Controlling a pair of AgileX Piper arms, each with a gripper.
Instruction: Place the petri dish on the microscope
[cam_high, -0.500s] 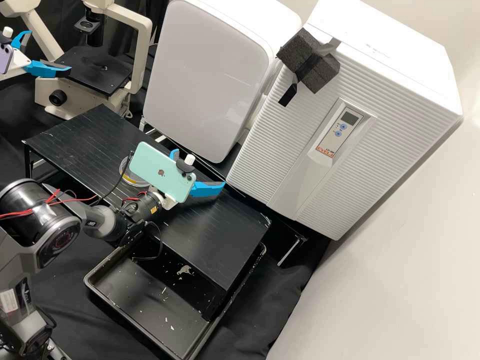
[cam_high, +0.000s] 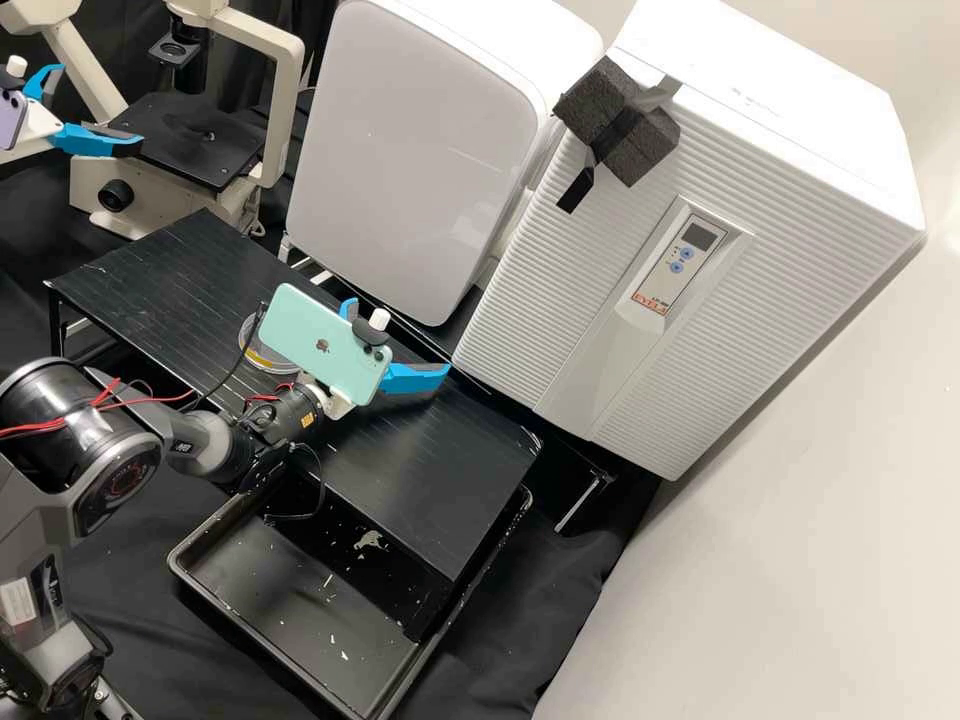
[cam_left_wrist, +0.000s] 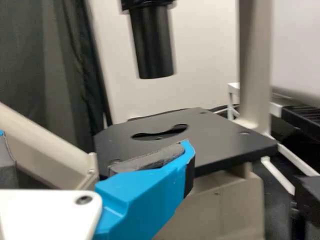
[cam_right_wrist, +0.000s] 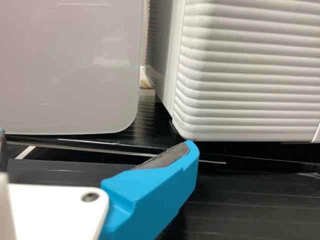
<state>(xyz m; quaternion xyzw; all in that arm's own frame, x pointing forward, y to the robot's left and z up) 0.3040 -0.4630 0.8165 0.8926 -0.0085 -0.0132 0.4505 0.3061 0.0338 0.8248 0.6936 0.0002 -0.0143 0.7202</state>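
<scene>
In the high view, the clear, round petri dish (cam_high: 262, 358) with a yellowish band lies on the black counter (cam_high: 430, 475), partly behind a mint-green phone (cam_high: 310, 330). From it, the right pincer (cam_high: 398, 337) hangs at three o'clock, the left pincer (cam_high: 102, 104) at eleven, beside the microscope (cam_high: 190, 145); both spread wide, empty.

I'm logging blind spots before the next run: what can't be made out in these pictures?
- High view: part of the petri dish is hidden behind the pale green phone.
- High view: the microscope's top is cut off by the upper edge.
- High view: most of the arm behind the left gripper is cut off by the side edge.
- High view: the pale flecks in the tray are too small to identify.
</scene>
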